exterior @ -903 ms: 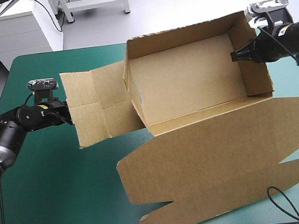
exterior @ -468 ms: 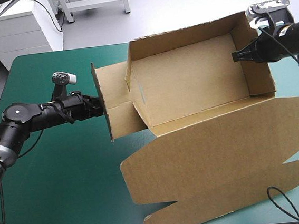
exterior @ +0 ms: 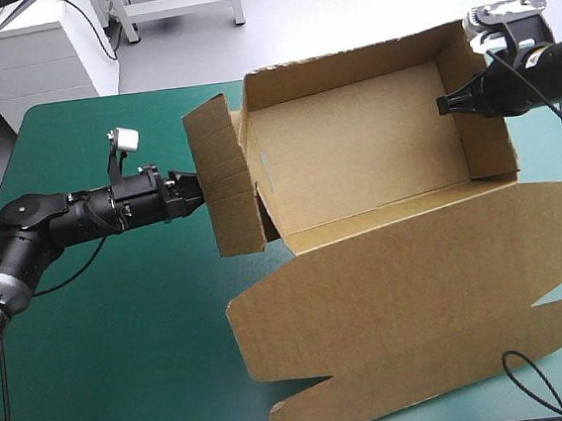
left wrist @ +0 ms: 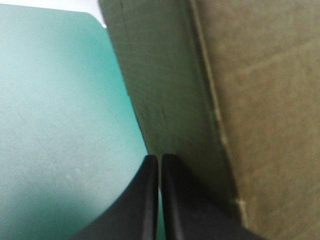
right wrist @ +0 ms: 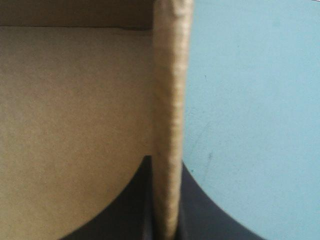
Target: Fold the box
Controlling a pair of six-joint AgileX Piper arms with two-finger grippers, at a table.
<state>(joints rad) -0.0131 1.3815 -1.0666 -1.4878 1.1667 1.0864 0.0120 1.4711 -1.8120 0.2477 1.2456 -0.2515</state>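
Fingers first. In the high view the left gripper [exterior: 193,187] has its two black fins pinched into one point with nothing between them, and that point is pressed against the outside of the loose end flap [exterior: 226,181] of the big brown cardboard box [exterior: 355,154]. The right gripper [exterior: 447,105] is clamped over the right end wall. The box sits on the right half of the teal-green table cover [exterior: 124,335], tray open, with its wide scalloped lid panel [exterior: 409,298] lying flat toward the near edge.

Left wrist view: the fingers [left wrist: 142,200] are closed on themselves, tips together. The flap's board [left wrist: 260,100] is just ahead and off to one side, with bare cover [left wrist: 50,125] on the other.

Right wrist view: the fingers [right wrist: 200,215] grip the wall's top edge [right wrist: 170,75], board sandwiched between them. There's tray floor [right wrist: 75,100] on one side and cover on the other.

My read is that the step in hand is standing that flap upright. I'd push square to the board, close to the crease, because a closed tip can easily skid off an edge. The right clamp needs to be firm so the tray doesn't slide away from the push.
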